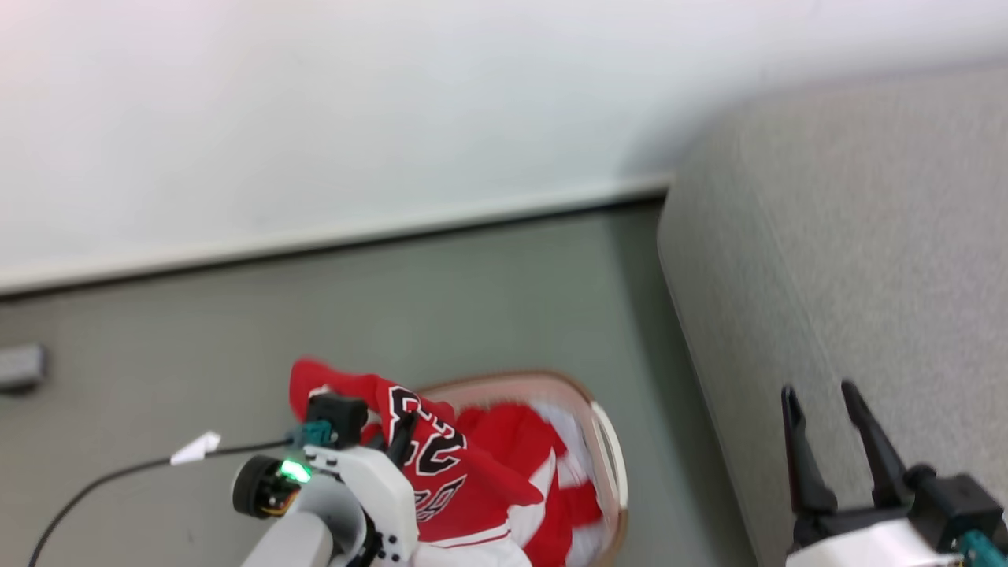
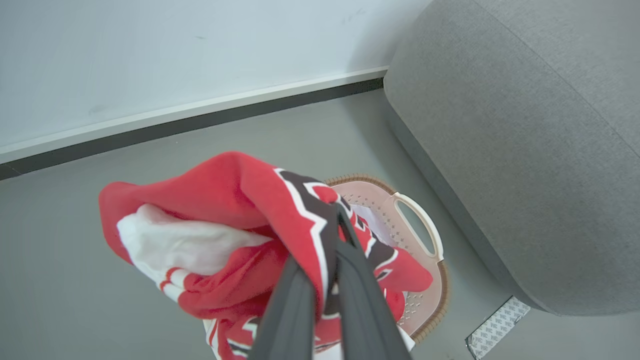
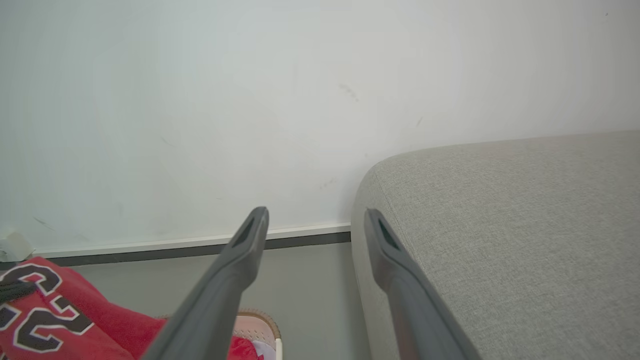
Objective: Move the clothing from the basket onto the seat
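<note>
My left gripper (image 2: 336, 220) is shut on the clothing, a red jersey (image 2: 235, 190) with black white-edged characters, bunched and lifted above the basket (image 2: 422, 220). In the head view the jersey (image 1: 445, 465) hangs from the left gripper (image 1: 403, 437) over the cream basket (image 1: 610, 449), where more red and white clothing (image 1: 551, 480) lies. The grey seat (image 1: 866, 236) stands to the right of the basket. My right gripper (image 1: 819, 394) is open and holds nothing in front of the seat's edge. The right wrist view shows the right gripper (image 3: 315, 215), the seat (image 3: 500, 225) and the jersey (image 3: 50, 320).
A white wall and a dark baseboard (image 1: 354, 236) run behind the grey floor. A black cable with a white tag (image 1: 195, 447) trails at the left. A patterned pale patch (image 2: 495, 325) lies on the floor by the seat's base.
</note>
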Robot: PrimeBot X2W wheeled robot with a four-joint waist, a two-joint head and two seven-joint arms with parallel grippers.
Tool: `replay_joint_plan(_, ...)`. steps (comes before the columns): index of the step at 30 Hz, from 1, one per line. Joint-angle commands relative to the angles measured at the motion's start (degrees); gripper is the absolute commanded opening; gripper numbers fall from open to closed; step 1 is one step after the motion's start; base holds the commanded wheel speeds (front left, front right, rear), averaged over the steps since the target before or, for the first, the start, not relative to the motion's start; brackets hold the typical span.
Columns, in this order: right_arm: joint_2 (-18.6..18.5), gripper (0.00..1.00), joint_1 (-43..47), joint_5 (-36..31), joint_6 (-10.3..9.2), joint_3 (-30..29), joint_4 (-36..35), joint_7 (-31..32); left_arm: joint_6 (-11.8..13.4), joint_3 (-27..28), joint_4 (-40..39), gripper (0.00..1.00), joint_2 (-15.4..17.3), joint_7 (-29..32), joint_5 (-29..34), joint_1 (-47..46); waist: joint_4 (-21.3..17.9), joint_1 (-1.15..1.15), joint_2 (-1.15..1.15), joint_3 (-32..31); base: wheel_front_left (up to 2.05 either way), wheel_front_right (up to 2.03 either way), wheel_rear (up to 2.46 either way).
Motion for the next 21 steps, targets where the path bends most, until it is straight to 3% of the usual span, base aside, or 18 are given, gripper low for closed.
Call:
replay_joint_plan(1, -0.3, 1.00, 1.8, -0.7, -0.12, -0.3, 0.3, 0.0, 0.5, 0.3, -2.1, 0.00, 0.2, 0.0, -0.8, 2.1, 2.8, 0.01, 0.00, -7.2, 0.00, 0.00, 0.00)
replay_joint_plan(7, -0.3, 1.00, 5.9, -2.0, -0.12, -0.7, 0.2, 0.0, 2.7, 1.4, -14.4, 0.00, 1.7, 1.7, -2.4, 8.0, 3.7, 0.01, 0.00, -12.5, 0.00, 0.00, 0.00)
replay_joint_plan(15, -1.2, 1.00, 7.5, -2.9, -0.12, 0.3, -1.5, 0.0, 5.4, 2.6, -30.9, 0.00, 4.4, 6.1, -3.6, 13.1, 4.3, 0.01, 0.00, -14.5, 0.00, 0.00, 0.00)
replay_joint_plan(21, -4.6, 1.00, 4.8, -0.5, -0.12, 9.1, -2.3, 0.0, 6.2, 2.5, -38.0, 0.00, 5.7, 9.2, -3.8, 14.5, 4.4, 0.01, 0.00, -14.5, 0.00, 0.00, 0.00)
